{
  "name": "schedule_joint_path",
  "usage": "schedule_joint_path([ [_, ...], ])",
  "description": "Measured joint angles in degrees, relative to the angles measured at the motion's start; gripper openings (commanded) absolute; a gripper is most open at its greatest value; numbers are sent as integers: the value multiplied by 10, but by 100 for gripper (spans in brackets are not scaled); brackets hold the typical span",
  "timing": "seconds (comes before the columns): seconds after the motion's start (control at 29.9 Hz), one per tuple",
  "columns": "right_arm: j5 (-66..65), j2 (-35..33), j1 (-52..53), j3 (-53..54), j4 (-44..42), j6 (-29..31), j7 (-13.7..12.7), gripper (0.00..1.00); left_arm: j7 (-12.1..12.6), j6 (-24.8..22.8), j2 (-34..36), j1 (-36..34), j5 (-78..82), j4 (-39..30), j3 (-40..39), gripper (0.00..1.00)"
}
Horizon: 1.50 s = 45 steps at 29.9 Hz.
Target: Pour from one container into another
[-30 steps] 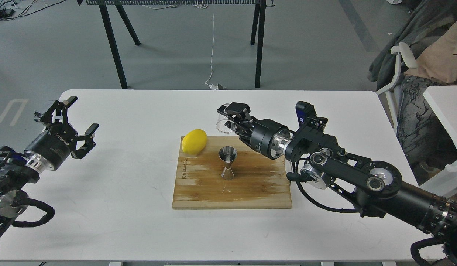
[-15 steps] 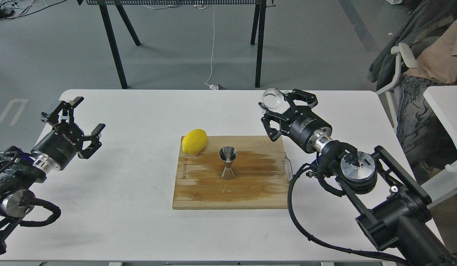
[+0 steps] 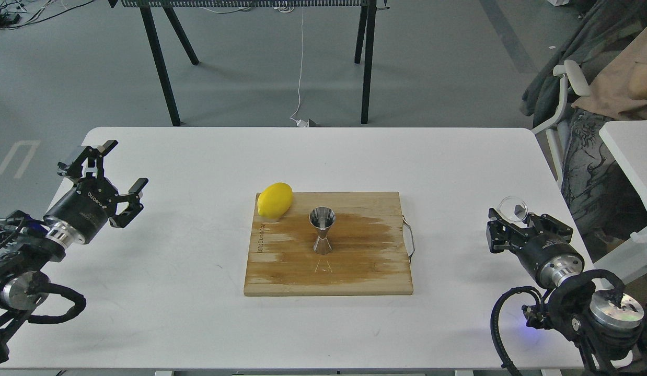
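Clear rounded glass cup (image 3: 513, 208) sits clamped in the right gripper (image 3: 517, 225). Shiny hourglass jigger (image 3: 322, 230) stands upright on the wooden board (image 3: 355, 266). Left gripper (image 3: 105, 171) gapes wide, holding nothing.

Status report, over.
Left pincer open, empty. Right pincer shut on glass cup, far right. Jigger upright on board; lemon beside, path clear.

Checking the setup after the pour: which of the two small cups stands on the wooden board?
The metal jigger, upright mid-board beside the lemon. The glass cup sits in the right pincer, off the board.
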Motion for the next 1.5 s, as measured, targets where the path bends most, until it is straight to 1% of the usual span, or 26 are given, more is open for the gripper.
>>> schedule_joint_path([
  [0.17,12,1,-5,2,-32,-9,1,34,0,0,0,2,0,0,1,99],
  [0.43,12,2,18,-8,-98,-10,-1,35,0,0,0,3,0,1,1,99],
  [0.67,12,2,32,-11,-113,-9,-1,38,0,0,0,3,0,1,1,99],
  [0.97,12,2,73,-33,-154,-7,-1,49,0,0,0,3,0,1,2,99],
  [1.14,12,3,81,-43,-162,-6,-1,54,0,0,0,3,0,1,2,99],
  [1.3,12,3,81,-47,-162,-7,-1,66,0,0,0,3,0,2,2,99],
  [1.5,12,3,79,-48,-161,-9,-1,77,0,0,0,3,1,2,2,99],
])
